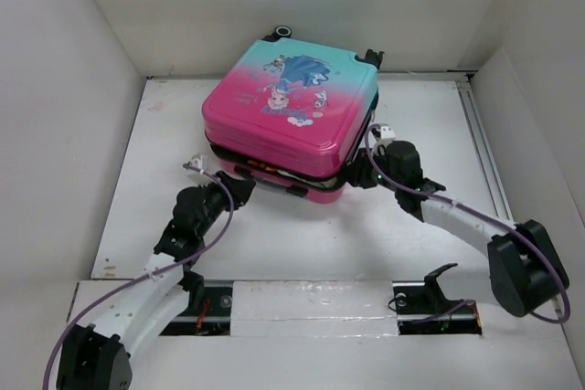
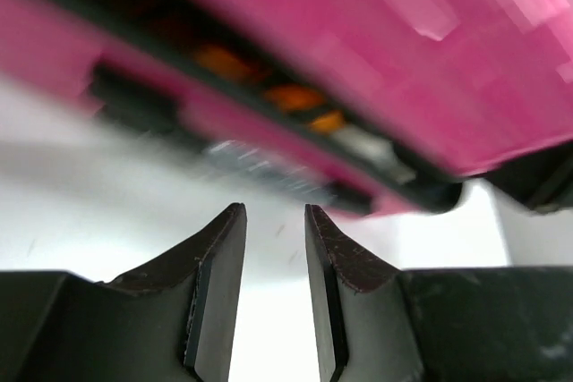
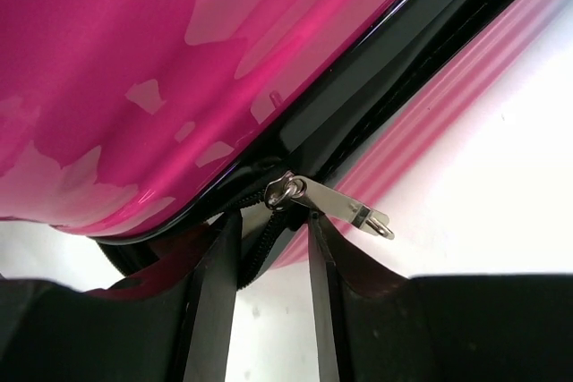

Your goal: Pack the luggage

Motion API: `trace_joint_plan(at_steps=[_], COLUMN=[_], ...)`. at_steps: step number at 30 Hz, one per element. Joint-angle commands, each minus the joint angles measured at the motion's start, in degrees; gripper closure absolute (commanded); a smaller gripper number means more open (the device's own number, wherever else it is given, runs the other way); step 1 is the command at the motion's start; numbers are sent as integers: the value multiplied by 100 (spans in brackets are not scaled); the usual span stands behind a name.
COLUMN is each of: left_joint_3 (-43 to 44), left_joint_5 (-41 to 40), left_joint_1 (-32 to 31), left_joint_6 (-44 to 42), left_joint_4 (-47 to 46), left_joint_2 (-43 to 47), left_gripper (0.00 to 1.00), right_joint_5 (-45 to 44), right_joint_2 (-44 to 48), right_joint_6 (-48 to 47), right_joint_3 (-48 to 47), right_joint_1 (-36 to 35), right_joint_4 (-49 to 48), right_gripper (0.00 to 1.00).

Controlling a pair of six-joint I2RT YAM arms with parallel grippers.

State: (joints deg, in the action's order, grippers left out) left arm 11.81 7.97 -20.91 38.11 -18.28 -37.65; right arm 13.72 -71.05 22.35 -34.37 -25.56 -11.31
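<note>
Now: left pincer [image 2: 273, 214] narrowly open, empty, just short of suitcase [image 2: 358, 33] edge; right pincer [image 3: 276, 221] narrowly open, tips flanking zip slider [image 3: 288, 191].

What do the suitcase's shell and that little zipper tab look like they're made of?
Suitcase shell: likely hard, glossy plastic; it shows sharp light reflections and moulded ridges. Zipper pull: probably polished metal, since it is silvery and shiny.

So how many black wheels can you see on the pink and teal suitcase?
2: one small black wheel at the far left corner of the pink-to-teal suitcase, another wheel at its far right corner. Others may be hidden.
</note>
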Motion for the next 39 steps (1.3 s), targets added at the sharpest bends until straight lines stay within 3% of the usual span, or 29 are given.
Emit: trace_joint_plan(at_steps=[1,3,4,5,6,7,8,9,11,15,17,19,23,30,37,39], left_joint_3=[611,857,1154,1374,1629,1918,2200,3073,3194,2486,1695,1177,648,646,708,778], left_joint_5=[-68,-14,-415,-767,-1197,-2236,-2717,-3513,-3521,-3530,-3469,-3521,-3522,-3231,-2924,-2784], left_joint_1=[-19,-315,-892,-898,-1672,-2054,-2397,-2914,-2919,-2919,-2971,-2972,-2972,-2972,-2972,-2972], left_joint_6=[-120,-67,-267,-443,-601,-751,-900,-1180,-1035,-332,37,530,795,909,786,681], left_joint_4=[-1115,-1413,-1415,-1415,-1415,-1206,-1126,-1020,-757,-695,-598,-335,-315,-1054,-1555,-1625], left_joint_2=[-171,-583,-908,-911,-1242,-1401,-1542,-2040,-2114,-1931,-1564,-1351,-1157,-1921,-2352,-2423], left_gripper=[72,72,72,72,72,70,70,69,69,69,69,67,53,47,47,47], right_joint_5=[474,474,422,421,369,282,281,220,71,-551,-773,-826,-888,-836,-555,57], right_joint_2=[-392,-305,-87,-85,202,370,546,1253,1416,1989,1989,1779,1051,294,-417,-602], right_joint_6=[-152,-152,-239,-240,-318,-319,-371,-311,-223,-117,-117,-239,-529,-996,-1198,-1303], right_joint_3=[-509,-509,-431,-361,-282,-185,42,401,640,1010,1011,820,388,-131,-544,-544], right_joint_1=[-81,-81,-81,-81,-81,-81,-81,-81,-81,-81,-81,42,95,95,270,498], right_joint_4=[-811,-811,-724,-645,-540,-313,-232,-101,-47,-47,-47,-47,-239,-179,-99,-387], right_gripper=[63,63,61,60,60,58,58,55,54,54,63,77,83,60,50,48])
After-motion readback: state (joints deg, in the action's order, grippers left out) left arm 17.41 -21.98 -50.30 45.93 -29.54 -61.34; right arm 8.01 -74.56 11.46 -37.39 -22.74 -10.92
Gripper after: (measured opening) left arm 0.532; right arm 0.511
